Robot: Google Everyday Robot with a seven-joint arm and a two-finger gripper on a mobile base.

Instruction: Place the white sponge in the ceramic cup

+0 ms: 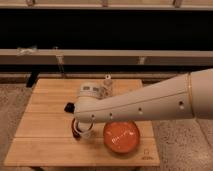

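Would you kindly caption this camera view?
Robot hand low over the ceramic cup beside the orange bowl on a wooden table.

The counter [45, 142] is showing pale honey-coloured wood with faint plank lines running along it. The bowl [121, 137] is glowing orange-red, darker at the rim. The cup [81, 131] is showing white with a dark reddish-brown side. The arm [150, 102] is looking off-white, with a thin gold band near its thick end and small dark dots along it. The hand [92, 91], hanging just above the cup, is appearing light grey. A black slab [69, 106] is peeking out beside it.
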